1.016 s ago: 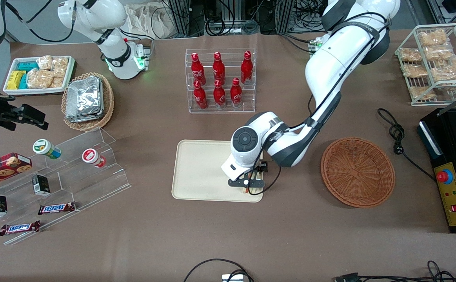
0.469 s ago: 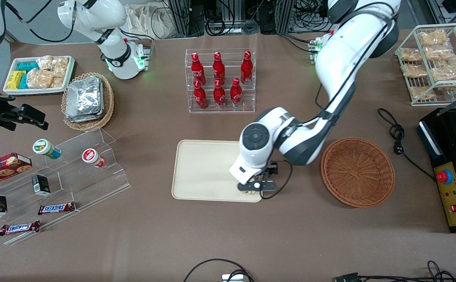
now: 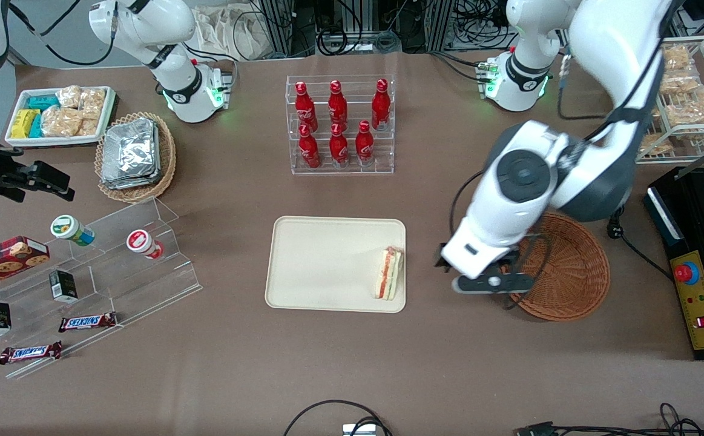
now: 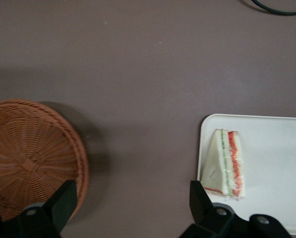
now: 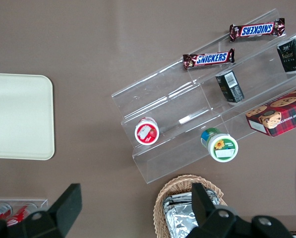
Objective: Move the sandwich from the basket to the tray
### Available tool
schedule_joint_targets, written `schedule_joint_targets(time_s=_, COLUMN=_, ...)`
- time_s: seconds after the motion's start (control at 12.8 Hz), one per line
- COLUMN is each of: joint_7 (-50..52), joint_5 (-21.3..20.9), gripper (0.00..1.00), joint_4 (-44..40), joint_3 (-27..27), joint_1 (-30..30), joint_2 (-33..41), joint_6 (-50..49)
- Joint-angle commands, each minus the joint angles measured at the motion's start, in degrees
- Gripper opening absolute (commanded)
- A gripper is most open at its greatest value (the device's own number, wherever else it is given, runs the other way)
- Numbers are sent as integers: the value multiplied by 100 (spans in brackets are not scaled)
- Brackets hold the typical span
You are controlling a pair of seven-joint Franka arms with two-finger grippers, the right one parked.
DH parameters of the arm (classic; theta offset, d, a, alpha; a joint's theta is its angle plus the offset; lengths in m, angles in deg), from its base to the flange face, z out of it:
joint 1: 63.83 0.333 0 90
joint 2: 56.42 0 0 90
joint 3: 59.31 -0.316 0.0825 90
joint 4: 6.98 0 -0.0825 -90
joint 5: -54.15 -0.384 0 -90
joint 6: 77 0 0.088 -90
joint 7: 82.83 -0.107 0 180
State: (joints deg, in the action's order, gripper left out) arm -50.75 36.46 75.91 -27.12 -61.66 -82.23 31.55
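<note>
The sandwich (image 3: 388, 274), a white bread wedge with an orange-red filling layer, lies on the cream tray (image 3: 321, 263), at the tray end nearest the basket. It also shows in the left wrist view (image 4: 226, 164) on the tray (image 4: 271, 168). The reddish-brown wicker basket (image 3: 563, 266) is empty; it shows in the wrist view too (image 4: 29, 153). My left gripper (image 3: 488, 283) is open and empty, raised above the table between tray and basket, over the basket's rim. Its fingertips (image 4: 63, 198) stand wide apart in the wrist view.
A rack of red bottles (image 3: 339, 124) stands farther from the front camera than the tray. A clear stepped shelf (image 3: 115, 266) with snacks lies toward the parked arm's end. A black control box (image 3: 700, 290) and a wire rack of bagged snacks (image 3: 672, 97) stand past the basket.
The gripper has let go of the sandwich, which now rests on the tray. The arm has lifted and swung away from the tray toward the basket.
</note>
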Motion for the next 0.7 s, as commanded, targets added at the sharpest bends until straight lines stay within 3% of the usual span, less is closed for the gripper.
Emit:
schedule_joint_targets(time_s=0.0, joint_7=-579, joint_5=467, gripper=100, joint_4=763, joint_3=33, joint_1=633, joint_2=953, joint_6=17)
schedule_joint_targets(time_s=0.23, joint_7=-1035, joint_5=731, gripper=100, joint_4=870, joint_3=-790, joint_1=382, joint_2=1394, joint_6=-158)
schedule_joint_targets(time_s=0.39, joint_7=-1930, joint_5=1274, gripper=100, joint_4=869, joint_3=-1537, joint_1=109, joint_2=1745, joint_6=-613)
schedule_joint_targets(time_s=0.47, joint_7=-2160, joint_5=1346, gripper=100, joint_4=869, joint_3=-1784, joint_1=38, joint_2=1894, joint_6=-833)
schedule_joint_targets(time_s=0.62, joint_7=-2521, joint_5=1382, gripper=100, joint_4=826, joint_3=-1918, joint_1=29, joint_2=2045, joint_6=-1308)
